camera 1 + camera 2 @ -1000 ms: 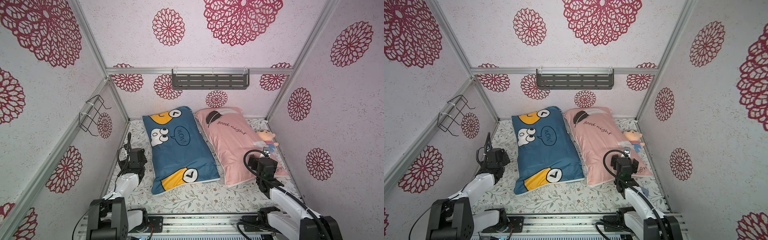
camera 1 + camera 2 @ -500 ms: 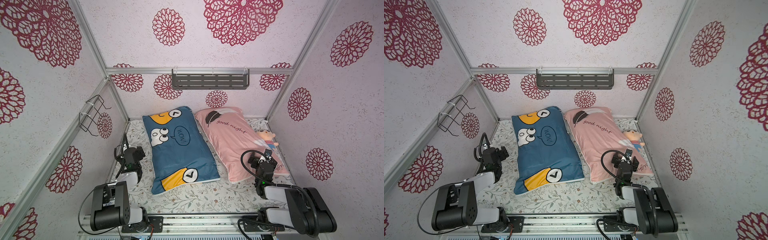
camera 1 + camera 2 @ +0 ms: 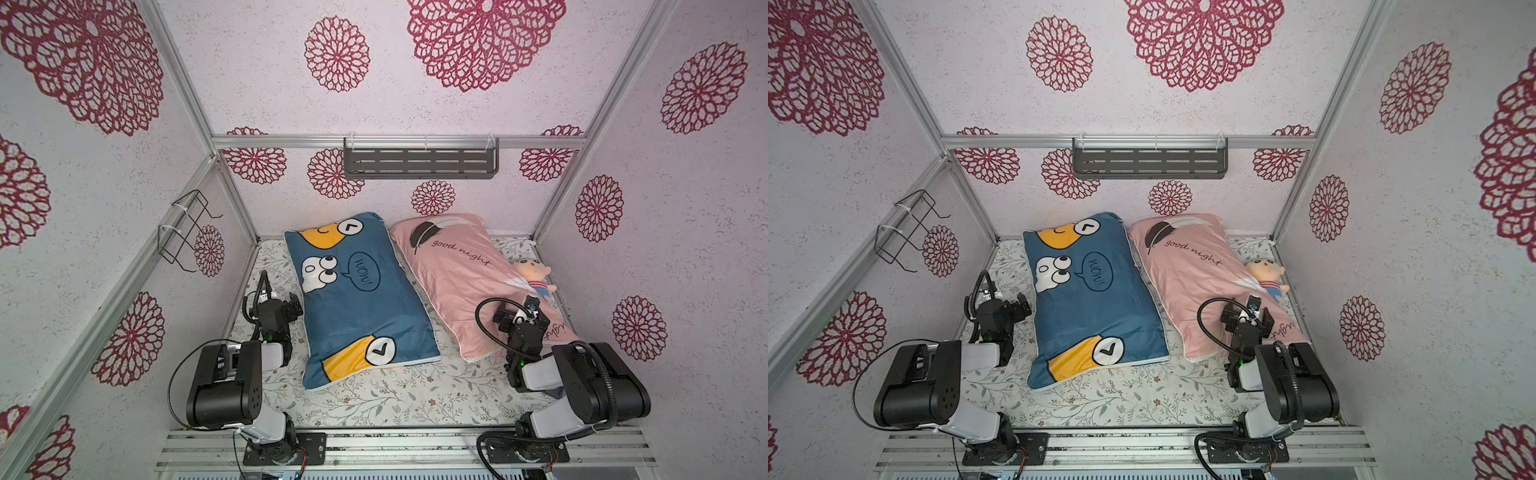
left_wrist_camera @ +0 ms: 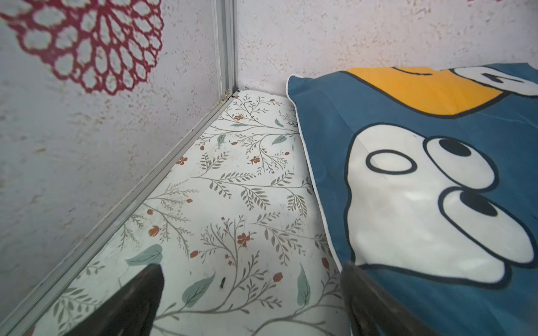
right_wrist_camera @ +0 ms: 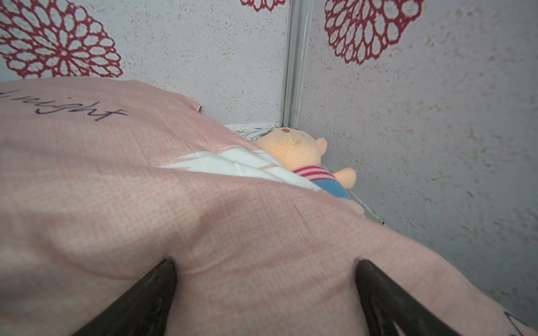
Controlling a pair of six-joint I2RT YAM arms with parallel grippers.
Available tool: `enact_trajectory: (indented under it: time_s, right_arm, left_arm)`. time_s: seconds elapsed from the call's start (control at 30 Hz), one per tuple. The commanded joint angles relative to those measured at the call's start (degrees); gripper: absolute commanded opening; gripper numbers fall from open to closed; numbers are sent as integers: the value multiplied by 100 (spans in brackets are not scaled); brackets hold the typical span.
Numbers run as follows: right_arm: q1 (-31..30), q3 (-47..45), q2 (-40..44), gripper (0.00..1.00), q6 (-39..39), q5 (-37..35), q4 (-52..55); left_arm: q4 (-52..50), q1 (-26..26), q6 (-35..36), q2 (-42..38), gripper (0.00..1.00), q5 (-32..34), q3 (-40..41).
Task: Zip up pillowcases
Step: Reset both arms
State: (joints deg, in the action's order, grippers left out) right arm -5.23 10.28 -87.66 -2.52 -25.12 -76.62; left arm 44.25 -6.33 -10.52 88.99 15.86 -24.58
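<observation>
Blue and pink fabric fills the floor of the papered booth, where two pillowcases lie side by side and neither arm has hold of either. The left gripper [image 4: 250, 291] stands wide and empty, low over the floral mat [image 4: 221, 203]. The blue pillowcase [image 3: 357, 299] lies just beside it, and one finger [image 4: 366, 296] overlaps the case's piped long edge in the left wrist view.

The right gripper [image 5: 265, 264] is likewise spread wide and holds nothing. The pink pillowcase [image 3: 457, 282] lies directly under and ahead of its fingertips, which look to be touching or just above the cloth, though the view is too close to say which.

No zip, slider or open seam shows in any view, so how much of the zipping is done cannot be read off. Both cases look plump and closed along the edges that show. With both grippers open and empty, the job is judged either finished or not begun.

Beyond the right gripper, a plush doll [image 5: 302, 154] is wedged between the pink case's far edge and the wall — the one thing likely to crowd a reach along that side. A wire rack [image 3: 187, 232] and a grey shelf [image 3: 419, 162] hang on the walls — well apart from both grippers.
</observation>
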Motion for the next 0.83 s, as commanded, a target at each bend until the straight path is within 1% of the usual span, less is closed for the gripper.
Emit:
enact_trajectory:
  time_s: [0.0,0.03,0.1,0.8]
  right_arm:
    - [22,269,-67,99,100,88,410]
    - [30,381,-76,99,72,96,619]
    - [50,296,-65,99,99,94,461]
    - [23,323,-73,99,121,87,501]
  left_arm:
    - [694,26,208,55,98,93,38]
    - [585,26,194,17,98,93,24]
    - [517,26,189,-5,98,102,13]
    - [596,23,190,13,98,93,31]
